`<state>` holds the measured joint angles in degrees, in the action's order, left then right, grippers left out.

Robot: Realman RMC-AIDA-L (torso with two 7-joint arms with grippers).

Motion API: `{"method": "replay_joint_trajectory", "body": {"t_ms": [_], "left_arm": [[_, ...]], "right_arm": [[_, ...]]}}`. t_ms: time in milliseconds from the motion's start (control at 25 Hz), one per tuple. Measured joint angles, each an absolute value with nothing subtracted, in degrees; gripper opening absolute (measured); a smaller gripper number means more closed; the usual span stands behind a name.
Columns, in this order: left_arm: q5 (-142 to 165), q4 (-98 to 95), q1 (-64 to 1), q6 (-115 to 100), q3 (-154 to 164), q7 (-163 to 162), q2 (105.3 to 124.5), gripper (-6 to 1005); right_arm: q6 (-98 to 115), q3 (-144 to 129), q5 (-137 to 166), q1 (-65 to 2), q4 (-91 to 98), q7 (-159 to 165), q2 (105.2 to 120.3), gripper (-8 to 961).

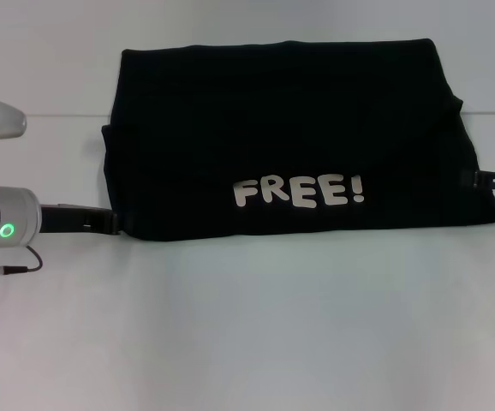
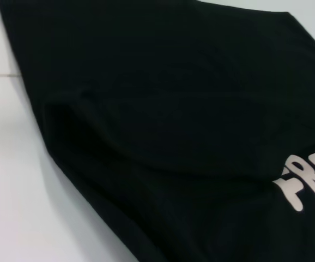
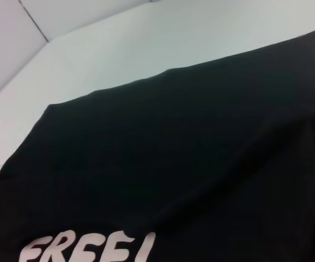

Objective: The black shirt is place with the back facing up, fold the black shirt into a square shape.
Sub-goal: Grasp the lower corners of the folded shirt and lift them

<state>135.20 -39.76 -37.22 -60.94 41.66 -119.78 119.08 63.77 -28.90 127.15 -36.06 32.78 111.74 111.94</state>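
Head view: our shirt (image 1: 290,137), soft matte black cotton, lies folded into a wide band toward the table's (image 1: 247,325) far edge, white "FREE!" (image 1: 299,191) uppermost. Left gripper (image 1: 115,223) and right gripper (image 1: 479,178) meet its near corners, probably for another fold; the left is shut, perhaps on the cloth, but we cannot tell the right's grip.

Wrist views: only rumpled cloth (image 2: 163,109) and lettering (image 3: 86,248).

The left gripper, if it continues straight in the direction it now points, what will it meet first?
Most likely the large black soft fabric shirt. In the head view the left gripper lies low on the white table, pointing inward at the shirt's lower left corner, apparently already touching its edge. Depth is unclear.
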Motion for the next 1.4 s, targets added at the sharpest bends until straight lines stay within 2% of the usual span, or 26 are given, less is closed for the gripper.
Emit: {"method": "replay_joint_trajectory", "body": {"t_ms": [480,640,720,1360,1400], "left_arm": [[135.18,-40.33,-36.85,-62.13,41.49,-120.31,118.65,5],[135.17,-40.35,-36.84,-62.01,41.60,-120.07,118.65,5],[135.17,-40.29,-36.95,-61.84,41.60,-120.05,118.65,5],[135.17,-40.07,-37.23,-61.35,41.48,-120.14,118.25,5],[135.17,-40.04,-37.24,-61.35,41.48,-120.13,118.24,5]], "right_arm": [[61.13,-29.09,129.56,-36.45,32.75,115.74,111.04,910],[57.87,-30.33,131.22,-37.05,31.98,116.51,111.74,909],[55.49,-32.42,131.51,-37.33,31.39,116.54,112.57,909],[53.34,-33.97,131.67,-37.08,29.53,116.63,112.86,906],[53.11,-33.79,131.67,-37.05,29.53,116.63,112.83,881]]}}
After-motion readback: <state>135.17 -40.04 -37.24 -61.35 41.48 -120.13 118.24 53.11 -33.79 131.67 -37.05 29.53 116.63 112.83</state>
